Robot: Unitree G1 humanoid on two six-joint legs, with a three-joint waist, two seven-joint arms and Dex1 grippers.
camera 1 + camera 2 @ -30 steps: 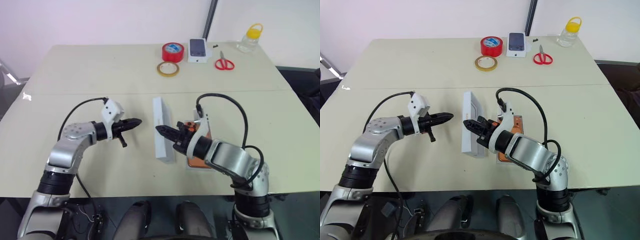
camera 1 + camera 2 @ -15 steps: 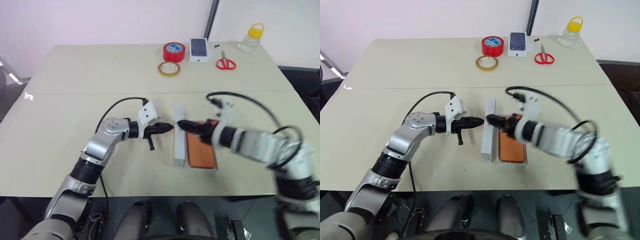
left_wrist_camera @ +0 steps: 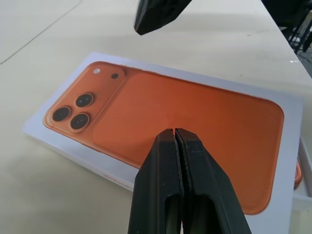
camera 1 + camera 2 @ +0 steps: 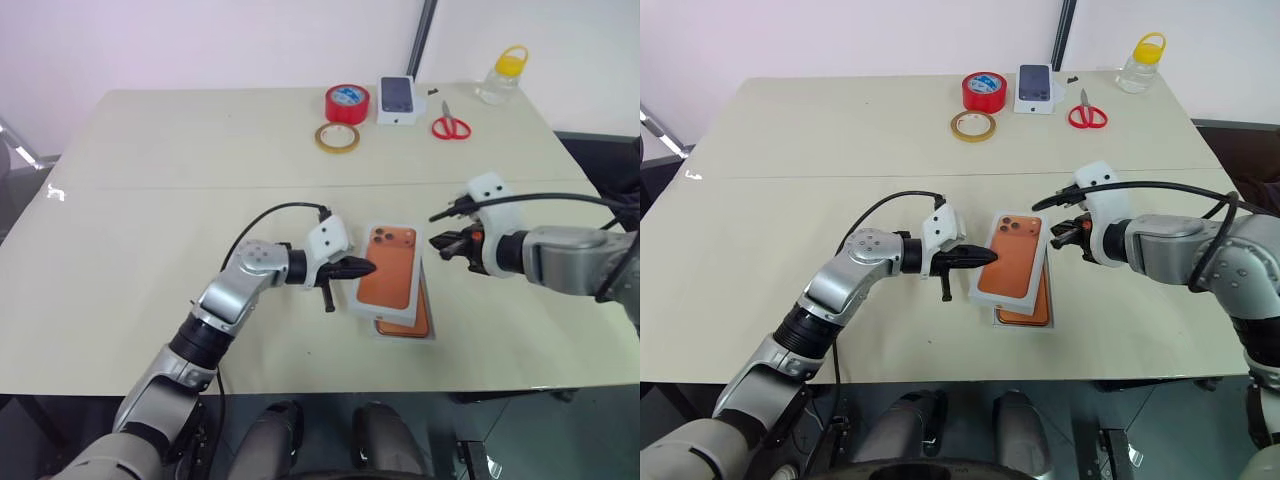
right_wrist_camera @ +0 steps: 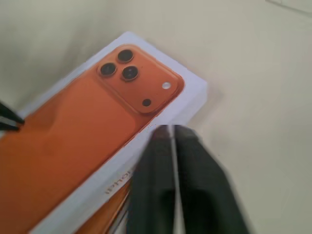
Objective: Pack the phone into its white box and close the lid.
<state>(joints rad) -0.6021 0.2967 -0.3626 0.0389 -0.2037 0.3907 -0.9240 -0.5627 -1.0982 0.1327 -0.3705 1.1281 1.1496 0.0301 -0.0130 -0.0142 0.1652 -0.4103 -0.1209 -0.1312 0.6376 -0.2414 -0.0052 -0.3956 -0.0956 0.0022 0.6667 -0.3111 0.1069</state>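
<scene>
The lid (image 4: 388, 279) lies flat with its printed orange phone face up, skewed across the white box (image 4: 402, 336). A strip of the copper-orange phone (image 4: 416, 322) shows in the box under the lid's near end. My left gripper (image 4: 367, 267) is shut and empty, its tip at the lid's left edge; in the left wrist view the closed fingers (image 3: 168, 161) hang over the lid (image 3: 146, 112). My right gripper (image 4: 438, 243) is shut and empty, just off the lid's far right corner. The right wrist view shows that corner of the lid (image 5: 112, 107).
At the table's far edge stand a red tape roll (image 4: 345, 103), a tan tape ring (image 4: 338, 138), a small white box picturing a dark phone (image 4: 397, 100), red scissors (image 4: 450, 127) and a yellow-capped jar (image 4: 498, 78).
The lid, standing on edge beside the box, has dropped flat over it, print up. My right gripper let go and drew back right. My left gripper moved right to the lid's edge.
</scene>
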